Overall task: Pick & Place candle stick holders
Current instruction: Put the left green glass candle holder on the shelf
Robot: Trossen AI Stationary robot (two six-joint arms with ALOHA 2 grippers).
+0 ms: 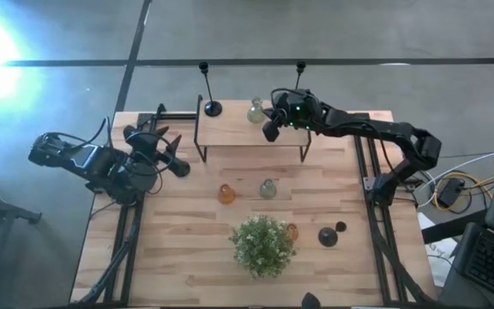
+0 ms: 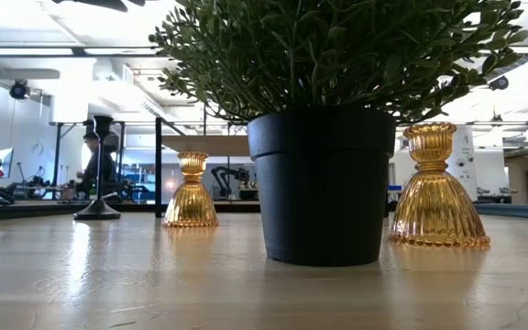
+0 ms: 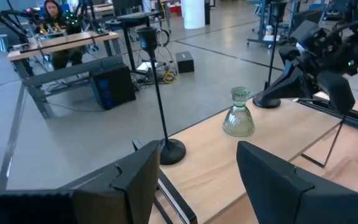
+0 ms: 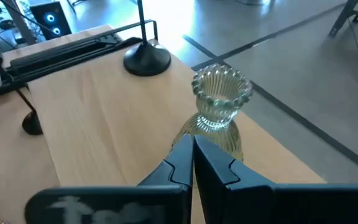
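The right tool (image 4: 191, 163) hangs over the raised shelf (image 1: 238, 137) at the far side of the counter (image 1: 178, 257), its fingers pressed together with nothing between them. Just beyond the fingertips, a pale green holder (image 4: 219, 112) stands upright on the shelf; whether tool and glass touch cannot be told. A tall black holder (image 1: 298, 81) rises right behind this tool. At the shelf's left end stands another tall black holder (image 1: 210, 94), its round base on the wood.

The left tool (image 1: 168, 153) waits over the counter's left edge, fingers (image 3: 272, 180) spread apart and empty, pointing toward the shelf.

On the open counter nearer the middle stand an amber holder (image 1: 225, 194) and a second pale green holder (image 1: 268, 189), well apart from both tools. A bushy plant (image 1: 262, 245) in a black pot (image 2: 324, 188) sits near the front. Another amber holder (image 1: 292, 231) stands just beside its right, and a black holder stands farther right.
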